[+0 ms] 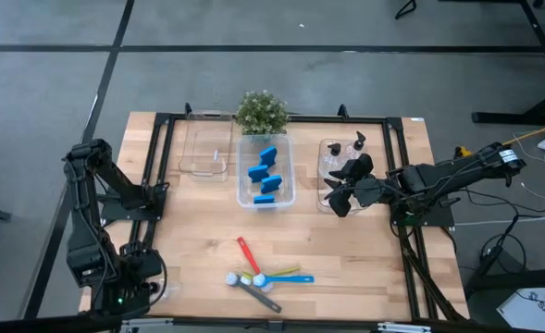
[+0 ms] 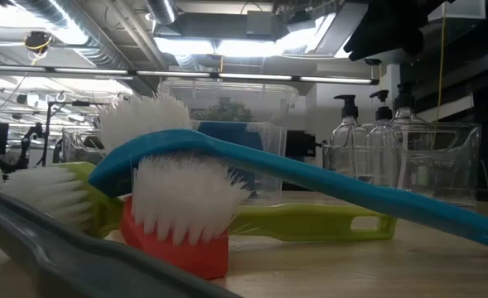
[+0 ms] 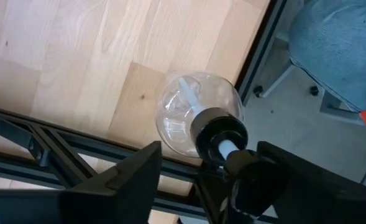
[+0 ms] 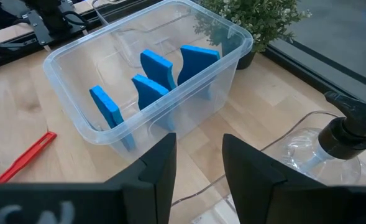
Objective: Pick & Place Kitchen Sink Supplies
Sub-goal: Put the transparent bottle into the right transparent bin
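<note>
From above, my left hand [image 1: 129, 291] is low at the bench's [image 1: 198, 231] 7 o'clock corner. My right hand [image 1: 340, 201] is at 3 o'clock, over the bin [image 1: 326, 153] with three other bottles [image 1: 359, 141]. Four blue sponges [image 1: 265, 176] sit in the middle bin [image 1: 291, 176] at 12 o'clock, with a plant [image 1: 261, 111] behind it. Four brushes [image 1: 258, 273] lie in a pile at 6 o'clock.

From bench height, the brushes fill the front. The blue brush [image 2: 310, 174] lies across the red one [image 2: 177, 248] and the yellow-green one [image 2: 310, 223]. The grey one [image 2: 61, 257] is closest.

From my left wrist, one bottle [image 3: 183, 112] stands at the bench's edge. My left hand is open, with a finger on each side of the bottle's black top. I am not gripping it.

From my right wrist, my right hand is open, with nothing between the fingers. The sponge bin is ahead and a bottle is just beside the hand.
</note>
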You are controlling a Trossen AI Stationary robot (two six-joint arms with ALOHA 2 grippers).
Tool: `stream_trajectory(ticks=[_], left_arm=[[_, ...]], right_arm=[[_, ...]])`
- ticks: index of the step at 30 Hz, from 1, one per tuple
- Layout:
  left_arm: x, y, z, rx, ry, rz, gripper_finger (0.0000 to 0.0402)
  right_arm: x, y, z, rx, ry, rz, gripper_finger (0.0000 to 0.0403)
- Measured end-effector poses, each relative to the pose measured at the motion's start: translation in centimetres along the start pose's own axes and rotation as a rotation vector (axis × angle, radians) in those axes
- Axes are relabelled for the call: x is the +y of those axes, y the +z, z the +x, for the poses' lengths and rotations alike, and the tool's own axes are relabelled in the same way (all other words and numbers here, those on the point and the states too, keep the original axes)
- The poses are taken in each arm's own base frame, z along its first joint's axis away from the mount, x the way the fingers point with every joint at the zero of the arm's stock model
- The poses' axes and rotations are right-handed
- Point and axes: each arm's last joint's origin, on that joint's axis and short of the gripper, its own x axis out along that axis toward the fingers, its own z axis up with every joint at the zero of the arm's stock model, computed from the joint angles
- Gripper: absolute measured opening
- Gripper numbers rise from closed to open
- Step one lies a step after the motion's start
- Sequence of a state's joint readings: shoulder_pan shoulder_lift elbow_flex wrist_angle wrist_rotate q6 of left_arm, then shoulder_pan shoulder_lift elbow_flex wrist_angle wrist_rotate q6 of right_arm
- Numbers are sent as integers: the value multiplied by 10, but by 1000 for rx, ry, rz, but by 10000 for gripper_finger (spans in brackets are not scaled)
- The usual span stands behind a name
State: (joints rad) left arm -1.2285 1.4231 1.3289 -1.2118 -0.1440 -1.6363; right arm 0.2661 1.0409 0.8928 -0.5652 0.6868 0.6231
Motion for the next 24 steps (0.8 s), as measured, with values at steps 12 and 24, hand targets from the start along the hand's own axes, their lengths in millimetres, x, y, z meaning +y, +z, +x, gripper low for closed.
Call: stream_trajectory(ticks=[12, 24], left_arm=[[0, 0, 0, 0, 0, 0, 122], [0, 7, 0, -27, 8, -21, 78]], right_arm=[[0, 0, 0, 0, 0, 1, 129], [0, 0, 0, 0, 0, 1, 129]])
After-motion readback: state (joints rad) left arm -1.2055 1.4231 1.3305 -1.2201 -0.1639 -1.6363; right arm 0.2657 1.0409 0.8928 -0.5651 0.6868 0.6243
